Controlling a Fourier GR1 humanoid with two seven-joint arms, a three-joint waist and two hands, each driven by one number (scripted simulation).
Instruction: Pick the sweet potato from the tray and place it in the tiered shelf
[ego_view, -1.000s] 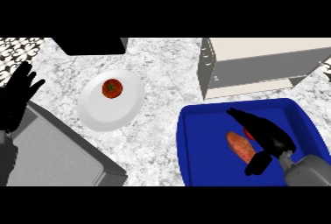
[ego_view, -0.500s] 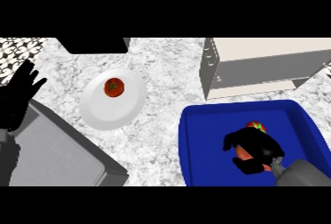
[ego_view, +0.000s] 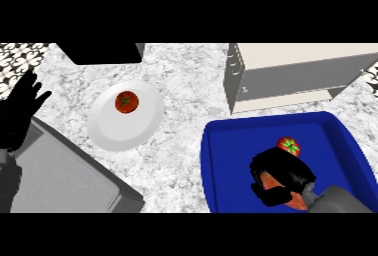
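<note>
The sweet potato lies in the blue tray, in its lower right part, and I see only slivers of its orange skin: one between my dark fingers and one poking out toward the lower right, beside my grey forearm. From those slivers I judge its long axis runs from upper left to lower right, roughly in line with my forearm, though most of it is hidden. My right hand sits directly on top of it, fingers curled down around it, so I read this as a grasp already closed on the sweet potato and not yet lifted from the tray floor.

Just above my knuckles, still inside the tray, rests a small red tomato with a green star-shaped stem. It is close to my hand but apart from it.

The tiered shelf stands beyond the tray's far edge, straight up in the view and slightly right of my hand. The coming move, as I judge it, is a lift and then a carry away from me, over the tomato.

My left hand rests open at the left edge, fingers up, well apart from everything. A white plate with a second tomato lies between it and the tray.
</note>
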